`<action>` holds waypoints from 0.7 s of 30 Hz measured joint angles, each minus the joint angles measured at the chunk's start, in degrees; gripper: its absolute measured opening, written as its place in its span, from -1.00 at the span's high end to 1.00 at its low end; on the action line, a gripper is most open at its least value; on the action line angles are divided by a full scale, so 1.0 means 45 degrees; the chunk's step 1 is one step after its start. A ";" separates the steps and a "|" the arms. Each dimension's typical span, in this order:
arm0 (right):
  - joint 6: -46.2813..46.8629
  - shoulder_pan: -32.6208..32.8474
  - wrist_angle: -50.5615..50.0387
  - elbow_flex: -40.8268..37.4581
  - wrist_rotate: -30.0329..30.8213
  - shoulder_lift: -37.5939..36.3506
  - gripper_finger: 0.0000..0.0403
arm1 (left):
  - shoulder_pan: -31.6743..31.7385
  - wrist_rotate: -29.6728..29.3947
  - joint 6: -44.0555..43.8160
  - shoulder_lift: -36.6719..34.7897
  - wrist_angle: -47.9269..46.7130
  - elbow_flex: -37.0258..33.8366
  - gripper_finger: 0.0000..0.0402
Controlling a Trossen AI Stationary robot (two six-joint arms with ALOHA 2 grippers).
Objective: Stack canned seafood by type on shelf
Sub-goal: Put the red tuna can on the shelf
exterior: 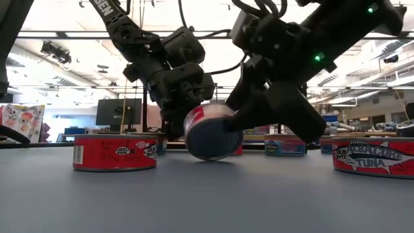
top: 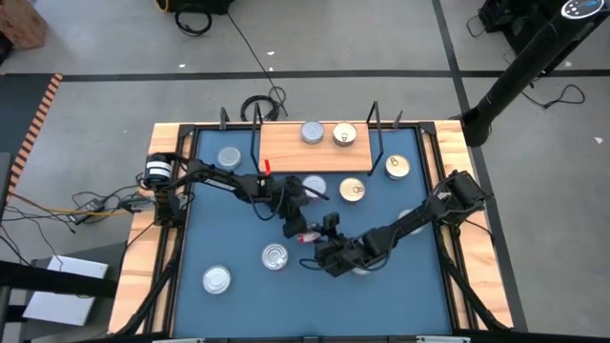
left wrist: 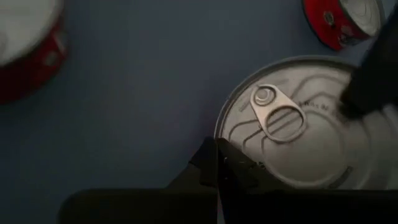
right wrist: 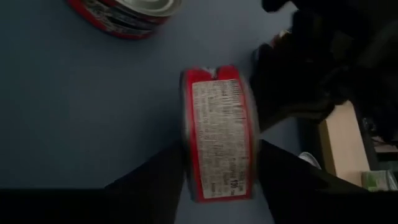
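A red-sided tin (right wrist: 217, 134) stands on edge, tilted, between my two grippers near the table's middle (top: 307, 235) (exterior: 210, 133). My right gripper (right wrist: 217, 165) (top: 322, 246) is closing on it. My left gripper (left wrist: 217, 155) (top: 296, 219) is shut, its tips beside the rim of the tin's silver pull-tab lid (left wrist: 286, 124). The shelf (top: 286, 145), a light wooden board with black wire uprights, lies at the far edge with a silver-topped tin (top: 313, 132) and a gold-topped tin (top: 344, 134) resting flat on it. My right gripper is closing on the tin across its two flat faces, one finger (right wrist: 155, 177) by one face and the other (left wrist: 370, 81) by the lid near its rim. The tin is on edge and tilted. Whether its lower rim (exterior: 208, 158) touches the table, I cannot tell. My left gripper has its shut fingertips at the lid's rim (left wrist: 231, 138); I cannot tell whether they touch it.
Loose tins lie flat around the blue table: silver ones (top: 229, 157) (top: 274, 255) (top: 217, 279), gold ones (top: 352, 191) (top: 396, 168). In the low view a red tin (exterior: 115, 152) stands at the left and a tuna tin (exterior: 375, 157) at the right. Wooden rims border the table.
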 joint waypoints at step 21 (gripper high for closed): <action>0.0995 0.0404 -0.2203 -0.0103 0.1257 -0.1612 0.29 | -0.0059 -0.1470 0.3372 -0.2820 -0.0255 0.0005 0.38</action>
